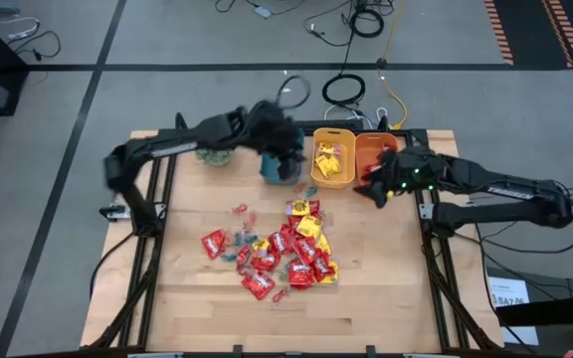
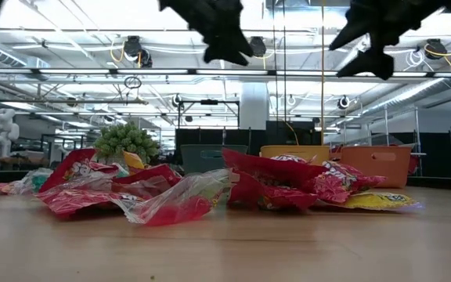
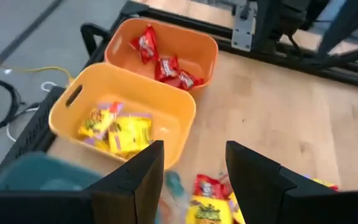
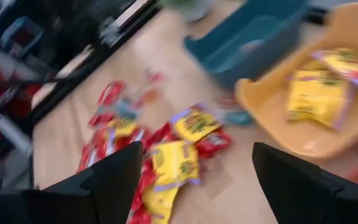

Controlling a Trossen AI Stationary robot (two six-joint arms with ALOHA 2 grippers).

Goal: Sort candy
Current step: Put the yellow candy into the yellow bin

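Observation:
The candy [image 1: 282, 249] lies in a loose pile on the wooden table: red packets, yellow packets [image 4: 176, 162] and small pale blue and pink pieces. Some yellow packets lie in the yellow bin [image 3: 120, 127], and some red ones in the orange bin [image 3: 166, 65]. My left gripper [image 1: 285, 159] hangs open and empty above the teal bin [image 1: 285, 171], its fingers [image 3: 145, 171] pointing toward the yellow and orange bins. My right gripper [image 1: 371, 189] hovers open and empty at the orange bin's near edge, and its wrist view looks at the pile past wide-spread fingers [image 4: 114, 177].
The three bins stand in a row along the table's far edge, with a small green plant [image 2: 124, 141] left of the teal one. A lone pale blue piece [image 4: 232, 115] lies beside the yellow bin. Bare wood stretches along the near edge [image 1: 267, 323].

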